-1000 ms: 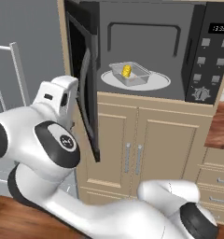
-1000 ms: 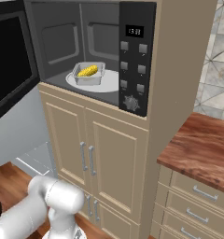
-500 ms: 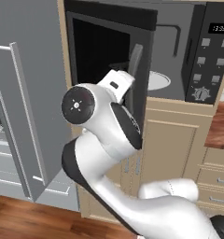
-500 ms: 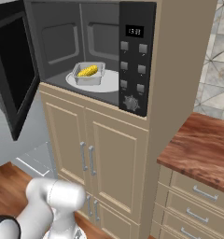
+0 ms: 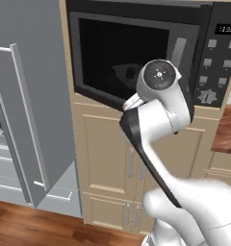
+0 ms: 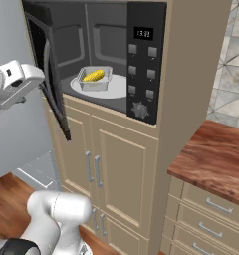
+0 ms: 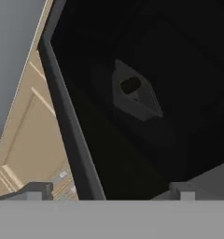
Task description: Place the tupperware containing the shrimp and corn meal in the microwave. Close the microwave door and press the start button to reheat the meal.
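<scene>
The microwave (image 6: 146, 30) is built in above tan cabinets, and its door (image 6: 48, 74) stands partly open, swung most of the way toward the opening. Inside, the clear tupperware (image 6: 95, 79) sits on a white turntable plate (image 6: 116, 89) with the yellow corn (image 6: 94, 75) showing; the shrimp is too small to make out. My gripper (image 6: 38, 79) is open against the outer side of the door, holding nothing. In the hand view, the gripper (image 7: 109, 193) faces the black door glass (image 7: 170, 70), through which the tupperware (image 7: 135, 93) shows dimly. Which of the grey panel buttons (image 6: 141, 69) is the start button I cannot tell.
The tall grey fridge (image 5: 26, 120) with its bar handle (image 5: 28, 115) stands close on the left. Tan cabinet doors (image 6: 111, 164) sit below the microwave. A wooden counter (image 6: 216, 159) over drawers lies to the right. My arm (image 5: 156, 125) crosses in front of the door (image 5: 117, 57).
The microwave door has swung from wide open to mostly closed. My arm has swung from left to right, and its hand is now at the door's outer face. The tupperware has not moved.
</scene>
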Controlling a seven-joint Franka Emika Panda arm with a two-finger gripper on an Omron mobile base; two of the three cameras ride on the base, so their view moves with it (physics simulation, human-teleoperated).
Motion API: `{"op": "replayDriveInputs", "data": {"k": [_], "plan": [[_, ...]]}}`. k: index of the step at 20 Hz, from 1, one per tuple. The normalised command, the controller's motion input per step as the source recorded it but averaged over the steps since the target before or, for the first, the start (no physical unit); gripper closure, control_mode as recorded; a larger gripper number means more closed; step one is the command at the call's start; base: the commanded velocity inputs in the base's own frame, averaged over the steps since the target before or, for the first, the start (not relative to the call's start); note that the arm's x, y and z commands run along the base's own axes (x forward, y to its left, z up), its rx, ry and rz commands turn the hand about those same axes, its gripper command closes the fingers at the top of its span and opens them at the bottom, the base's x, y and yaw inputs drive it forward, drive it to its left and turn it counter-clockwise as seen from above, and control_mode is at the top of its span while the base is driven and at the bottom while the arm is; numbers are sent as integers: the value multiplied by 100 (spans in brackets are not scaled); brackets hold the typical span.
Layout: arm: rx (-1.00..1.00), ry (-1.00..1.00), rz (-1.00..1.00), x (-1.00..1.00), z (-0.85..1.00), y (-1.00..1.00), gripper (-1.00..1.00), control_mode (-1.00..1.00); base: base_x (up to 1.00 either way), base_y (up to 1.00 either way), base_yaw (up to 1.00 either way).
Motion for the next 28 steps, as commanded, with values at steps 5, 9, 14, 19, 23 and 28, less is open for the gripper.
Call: {"op": "replayDriveInputs", "data": {"k": [5, 9, 14, 19, 23, 28], "plan": [[5, 0, 4, 100, 0, -43, -100, -100, 0, 0, 0], [0, 0, 0, 100, 0, -18, -100, -100, 0, 0, 0], [0, 0, 0, 100, 0, -24, -100, -100, 0, 0, 0], [0, 0, 0, 100, 0, -28, -100, -100, 0, 0, 0], [0, 0, 0, 100, 0, -27, -100, -100, 0, 0, 0], [-2, 1, 0, 76, -3, -27, -100, -100, 0, 0, 0]]}}
